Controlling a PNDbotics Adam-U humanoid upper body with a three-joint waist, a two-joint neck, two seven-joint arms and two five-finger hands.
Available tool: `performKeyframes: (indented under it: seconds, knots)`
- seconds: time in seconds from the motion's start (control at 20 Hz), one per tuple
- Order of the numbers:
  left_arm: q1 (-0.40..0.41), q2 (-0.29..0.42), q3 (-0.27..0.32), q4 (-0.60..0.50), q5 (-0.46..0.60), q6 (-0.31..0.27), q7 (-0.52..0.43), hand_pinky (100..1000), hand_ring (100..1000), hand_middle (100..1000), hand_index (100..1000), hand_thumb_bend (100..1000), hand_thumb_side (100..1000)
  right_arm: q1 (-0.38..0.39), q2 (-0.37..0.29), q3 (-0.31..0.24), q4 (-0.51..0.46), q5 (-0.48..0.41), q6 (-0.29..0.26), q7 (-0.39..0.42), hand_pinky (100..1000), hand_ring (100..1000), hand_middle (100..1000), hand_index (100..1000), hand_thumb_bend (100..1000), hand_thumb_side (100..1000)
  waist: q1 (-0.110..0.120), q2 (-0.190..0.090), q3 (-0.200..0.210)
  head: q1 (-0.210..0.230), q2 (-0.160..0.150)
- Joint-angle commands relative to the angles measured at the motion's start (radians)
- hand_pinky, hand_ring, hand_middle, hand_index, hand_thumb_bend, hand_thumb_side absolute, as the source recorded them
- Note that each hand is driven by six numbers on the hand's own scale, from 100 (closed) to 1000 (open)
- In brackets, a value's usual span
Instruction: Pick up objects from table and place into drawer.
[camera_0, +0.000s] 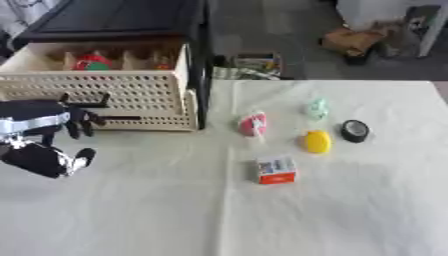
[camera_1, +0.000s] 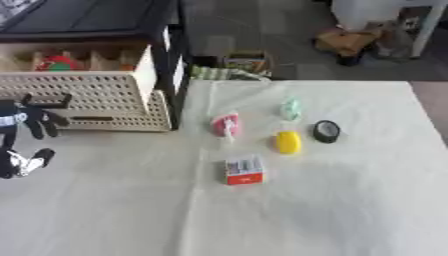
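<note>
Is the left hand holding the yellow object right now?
No, the yellow object lies on the table, far from the left hand by the drawer.

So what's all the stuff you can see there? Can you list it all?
Drawers: two, cream, at the far left, the upper one pulled open, a red and green thing inside.
Pink item: one, mid-table.
Pale green item: one, beyond the yellow one.
Yellow item: one, mid-table.
Black round item: one, right of the yellow.
Small box: one, red and white, nearest.
Tablecloth: one, white.
Left hand: black, fingers spread, before the drawer.
</note>
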Motion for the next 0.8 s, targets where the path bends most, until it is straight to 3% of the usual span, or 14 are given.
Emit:
performKeyframes:
  seconds: [0.05,0.8]
  knots:
    - [-0.023,0.016,0.009,0.007,0.004,0.003,0.007,467,728,735,939,105,408,-0.008,-0.020,-0.012,-0.016,-0.001,-0.001,0.000,726,668,554,747,439,759,0.001,-0.016,-0.002,0.002,-0.012]
    - [-0.083,-0.027,0.004,0.090,0.005,0.017,0.049,401,659,665,880,105,408,-0.006,-0.016,-0.016,-0.016,-0.001,0.001,0.000,724,666,550,746,439,759,0.005,-0.009,-0.009,0.006,-0.027]
